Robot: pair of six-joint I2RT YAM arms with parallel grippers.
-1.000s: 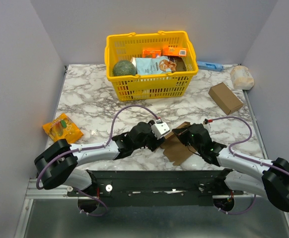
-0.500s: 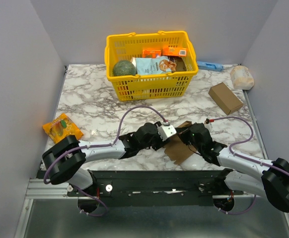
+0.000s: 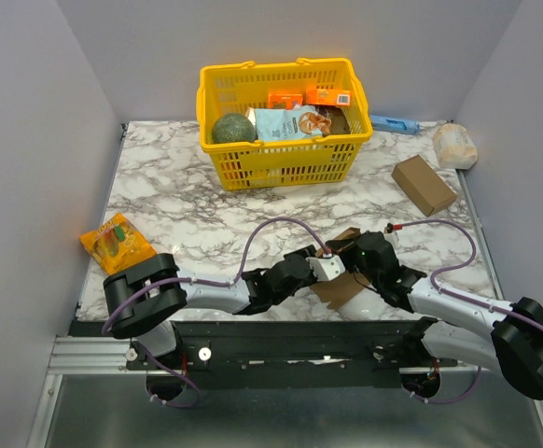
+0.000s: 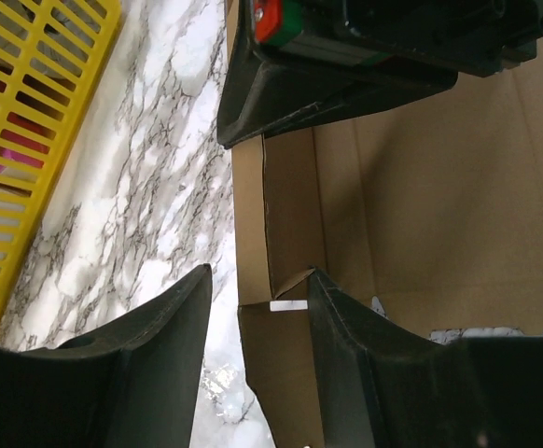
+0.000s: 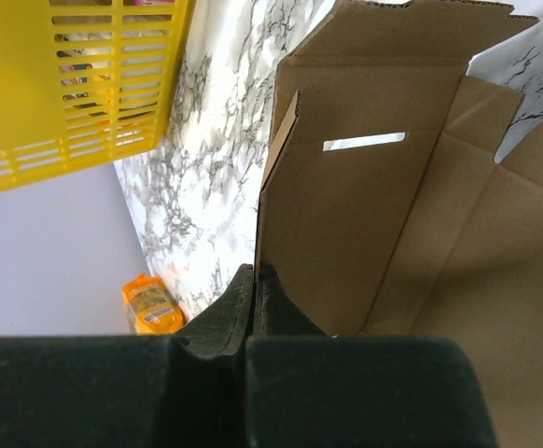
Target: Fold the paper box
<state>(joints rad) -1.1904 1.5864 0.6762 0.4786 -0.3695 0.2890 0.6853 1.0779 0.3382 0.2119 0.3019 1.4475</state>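
The paper box is a thin brown creased cardboard piece lying partly unfolded at the table's near edge, between the two arms. My right gripper is shut on the edge of an upright slotted flap, and the fingertips are pressed together on it. My left gripper is open at the box's left side. In the left wrist view its fingers straddle a narrow side flap of the box and are closing on it. The right gripper's body shows just beyond.
A yellow basket with groceries stands at the back centre. A blocky brown carton, a white roll and a blue item are at the back right. An orange snack packet lies at the left.
My left arm has moved slightly right, and its open gripper has narrowed around the box's left flap. The right gripper has stayed shut on its flap.
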